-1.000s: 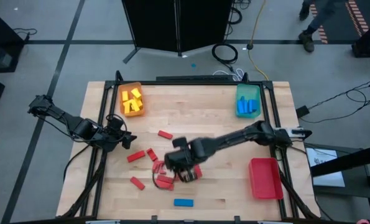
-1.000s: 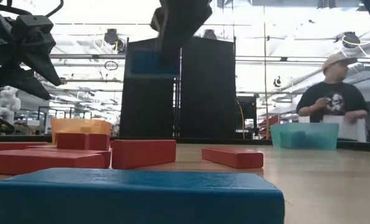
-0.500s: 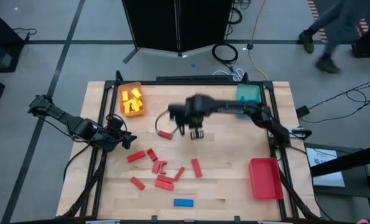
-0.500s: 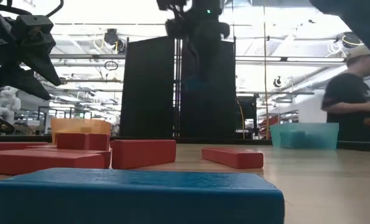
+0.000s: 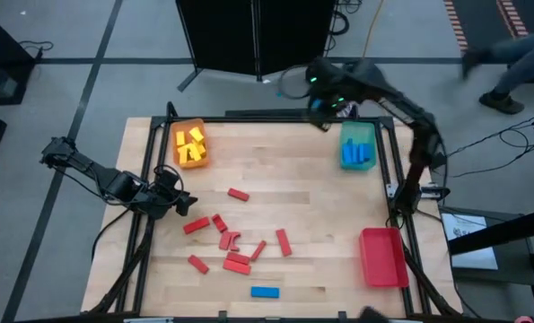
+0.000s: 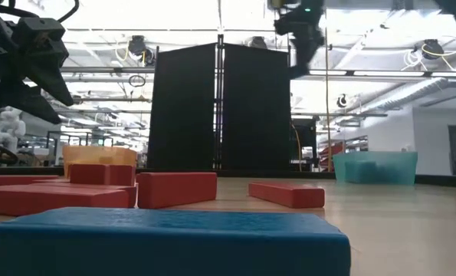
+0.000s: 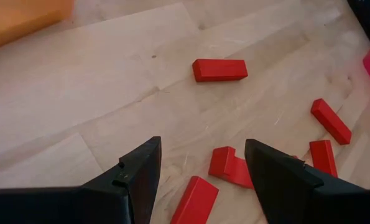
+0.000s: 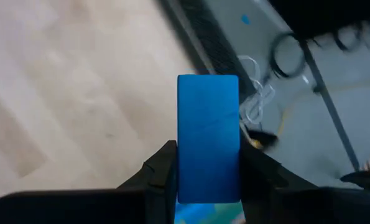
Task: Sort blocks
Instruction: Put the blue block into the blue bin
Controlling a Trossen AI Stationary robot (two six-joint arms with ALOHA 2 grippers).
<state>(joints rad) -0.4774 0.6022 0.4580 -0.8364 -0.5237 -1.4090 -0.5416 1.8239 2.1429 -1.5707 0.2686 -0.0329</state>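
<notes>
**Stock on the table, one blue block in transit**

1. My right gripper (image 5: 320, 106), upper middle of the high view, over the table's far edge and just left of the teal tray (image 5: 357, 145). It is clamped on a blue block (image 8: 208, 137), which stands upright between my two dark fingers (image 8: 161, 171) in the right wrist view. I judge it is held high and gripped at its lower end so it can drop cleanly among the blue pieces already in that tray.

2. My left gripper (image 7: 200, 171), left of centre in the high view, hanging above the wood with its jaws apart and nothing between them. It faces the red blocks (image 5: 233, 244) scattered in the lower middle of the table, presumably waiting its turn.

3. Yellow blocks (image 5: 191, 144), gathered in the orange tray (image 5: 180, 160) at the upper left.

4. Red tray (image 5: 382, 258), lower right, with nothing visible inside it; the red pieces are unsorted.

5. A second blue block (image 5: 265, 292), flat on the table at the bottom centre, filling the foreground of the low view.

Change since a second ago: my right arm was down over the red cluster, then rose to mid-table, and has now swung to the far edge by the teal tray. My left arm has stayed put.
</notes>
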